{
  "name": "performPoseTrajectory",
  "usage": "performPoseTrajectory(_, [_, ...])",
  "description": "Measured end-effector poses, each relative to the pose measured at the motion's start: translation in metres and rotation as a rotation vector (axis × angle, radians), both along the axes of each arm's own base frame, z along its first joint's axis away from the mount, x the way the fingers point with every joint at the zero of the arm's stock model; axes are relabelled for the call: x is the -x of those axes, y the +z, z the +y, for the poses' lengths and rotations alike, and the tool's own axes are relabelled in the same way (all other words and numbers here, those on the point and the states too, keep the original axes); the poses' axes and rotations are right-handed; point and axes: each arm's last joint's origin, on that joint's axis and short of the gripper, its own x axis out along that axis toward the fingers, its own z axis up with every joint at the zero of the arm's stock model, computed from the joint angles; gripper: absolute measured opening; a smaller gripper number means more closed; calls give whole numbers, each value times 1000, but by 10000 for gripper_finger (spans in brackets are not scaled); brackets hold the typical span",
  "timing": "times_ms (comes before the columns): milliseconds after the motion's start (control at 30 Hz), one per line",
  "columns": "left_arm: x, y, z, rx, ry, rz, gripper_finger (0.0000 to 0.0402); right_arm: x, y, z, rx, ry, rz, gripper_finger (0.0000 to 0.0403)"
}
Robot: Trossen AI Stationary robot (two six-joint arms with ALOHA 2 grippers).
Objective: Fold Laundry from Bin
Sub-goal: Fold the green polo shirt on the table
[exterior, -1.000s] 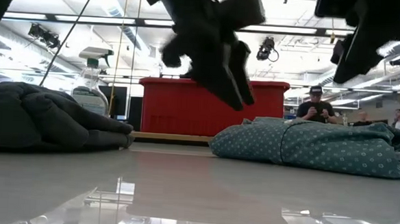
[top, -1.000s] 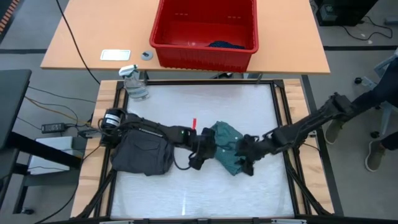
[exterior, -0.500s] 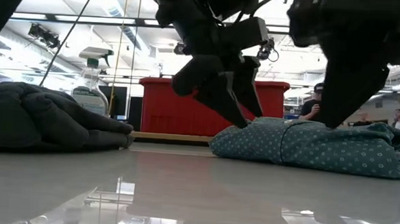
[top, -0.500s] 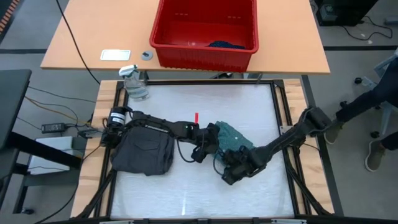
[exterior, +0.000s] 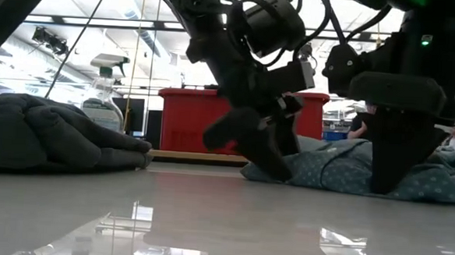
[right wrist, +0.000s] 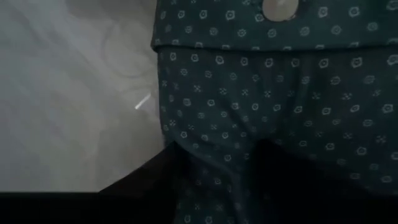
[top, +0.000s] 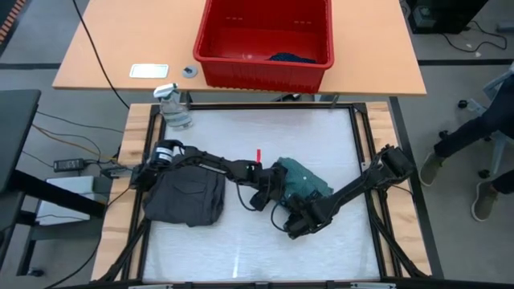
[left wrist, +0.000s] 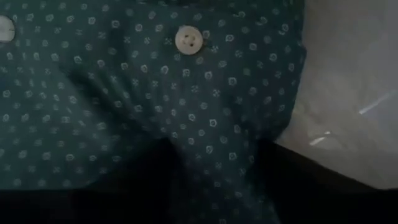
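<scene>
Nearest the front edge, the right gripper (top: 294, 225) pressed down on the teal dotted garment (top: 303, 181) at mid-table, fabric between its fingers. The left gripper (top: 267, 193) bit that garment's left edge likewise. A dark grey piece (top: 185, 195) lay left; the red bin (top: 264, 68) stood beyond.

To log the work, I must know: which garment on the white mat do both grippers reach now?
The teal-green dotted shirt, bunched mid-mat: the left gripper and right gripper both meet its edge. The dark grey garment lies apart at the left.
</scene>
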Motion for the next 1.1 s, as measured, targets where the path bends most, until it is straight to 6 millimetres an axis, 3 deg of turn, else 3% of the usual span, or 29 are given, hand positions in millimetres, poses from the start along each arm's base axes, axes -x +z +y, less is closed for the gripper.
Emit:
performPoseTrajectory(267, [-1,-11,-4,88,25,21,60,0,-2,2,-49,12,17,29])
performPoseTrajectory(367, [1,-6,-10,91,20,26,16,-3,7,4,-117,31,-25,18])
performPoseTrajectory(567, [22,13,-33,162,-43,150,15,-5,37,6,-288,85,-135,18])
performPoseTrajectory(833, [49,65,-57,278,-88,183,14,-7,80,8,-457,153,-344,18])
performPoseTrajectory(967, [56,71,-64,291,-76,206,13,-8,80,4,-430,157,-350,18])
performPoseTrajectory(1100, [58,53,-71,284,-59,304,13,-24,59,7,-428,157,-355,18])
